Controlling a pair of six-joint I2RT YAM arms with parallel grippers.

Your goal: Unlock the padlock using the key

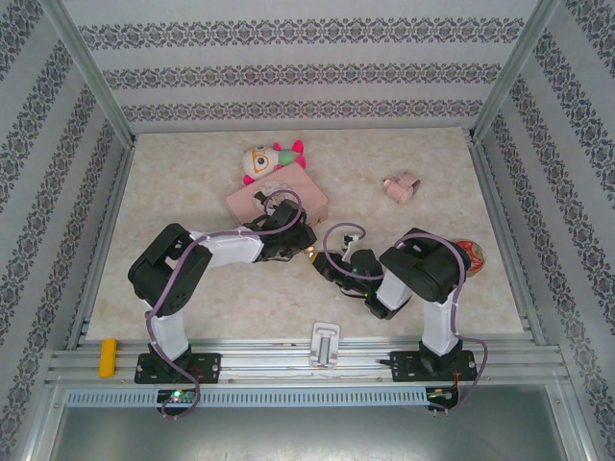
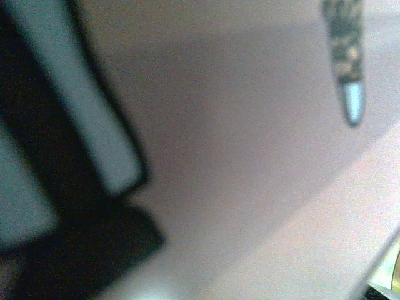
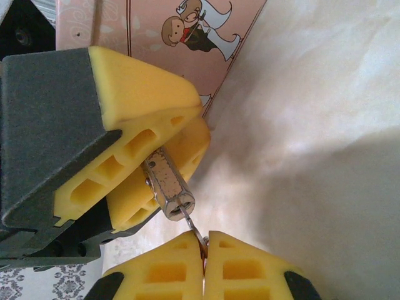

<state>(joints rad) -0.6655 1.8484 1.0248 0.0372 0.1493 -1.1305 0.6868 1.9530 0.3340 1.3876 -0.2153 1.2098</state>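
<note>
Table (image 1: 192,182), pale marbled top. Both arms are bent inward and meet near the middle, just in front of the pink box (image 1: 279,200).

Left gripper (image 3: 199,124): yellow pads partly closed on the padlock (image 3: 167,182). The small metal body is pinched between the two pads, and its lower end sticks out past them. That end points down toward the other gripper. The shackle is hidden between the pads.

Right gripper (image 3: 204,237): pads pressed fully together, with no gap showing. They clamp the key (image 3: 192,224), and a thin sliver of blade rises out of the seam. The blade tip touches the exposed end of the padlock. I cannot tell how far in it sits, if at all.

In the right wrist view, the padlock hangs above the table, close beside the pink box with its cartoon bride-and-groom print.

The left wrist view is badly blurred: a pinkish surface up close and dark finger shapes at the left. A speckled strip with a pale bluish tip can also be made out at the upper right.

Elsewhere on the table:
- A plush toy (image 1: 269,158) touches the far side of the pink box.
- A small pink object (image 1: 402,185) lies well apart to the right.
- A round brown object (image 1: 473,254) lies beside the right arm's elbow.
- A yellow block (image 1: 109,355) sits on the near rail at the left.
</note>
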